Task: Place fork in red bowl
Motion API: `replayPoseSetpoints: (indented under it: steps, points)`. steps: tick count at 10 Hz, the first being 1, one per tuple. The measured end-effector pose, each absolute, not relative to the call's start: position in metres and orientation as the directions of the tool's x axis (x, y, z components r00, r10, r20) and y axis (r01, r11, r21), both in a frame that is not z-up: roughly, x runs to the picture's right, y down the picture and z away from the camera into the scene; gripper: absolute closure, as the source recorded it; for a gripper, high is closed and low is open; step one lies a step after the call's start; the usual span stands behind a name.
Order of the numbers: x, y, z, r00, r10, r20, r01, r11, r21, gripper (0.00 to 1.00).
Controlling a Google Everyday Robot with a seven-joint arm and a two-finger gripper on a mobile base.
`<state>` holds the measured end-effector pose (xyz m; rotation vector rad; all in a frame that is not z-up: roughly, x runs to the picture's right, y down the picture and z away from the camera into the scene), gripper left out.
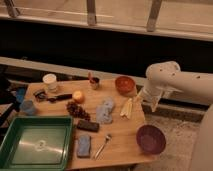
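Note:
The silver fork (103,145) lies near the front edge of the wooden table (120,131), just right of a blue sponge (84,145). The red bowl (125,84) stands at the table's back right. My gripper (139,97) hangs from the white arm (167,80) at the table's right edge, just right of and below the red bowl, far from the fork. Nothing shows between its fingers.
A dark purple bowl (151,139) sits at the front right. A green tray (37,143) fills the front left. A black-handled utensil (57,97), white cup (50,81), metal cup (94,82), orange (78,96), grapes (77,109), blue cloth (105,110), banana (127,107) and dark bar (88,125) crowd the middle.

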<state>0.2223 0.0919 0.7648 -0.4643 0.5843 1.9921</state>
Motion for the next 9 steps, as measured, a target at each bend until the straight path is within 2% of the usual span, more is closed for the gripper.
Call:
replayPoseSetpoints:
  steps: [4, 7, 9]
  points:
    - [0.192, 0.12, 0.76, -0.402, 0.688, -0.604, -0.911, -0.369, 0.187, 0.33]
    - [0.138, 0.165, 0.749, -0.303, 0.662, -0.686, -0.945, -0.299, 0.129, 0.33]
    - [0.138, 0.167, 0.748, -0.3, 0.663, -0.686, -0.947, -0.295, 0.128, 0.33]
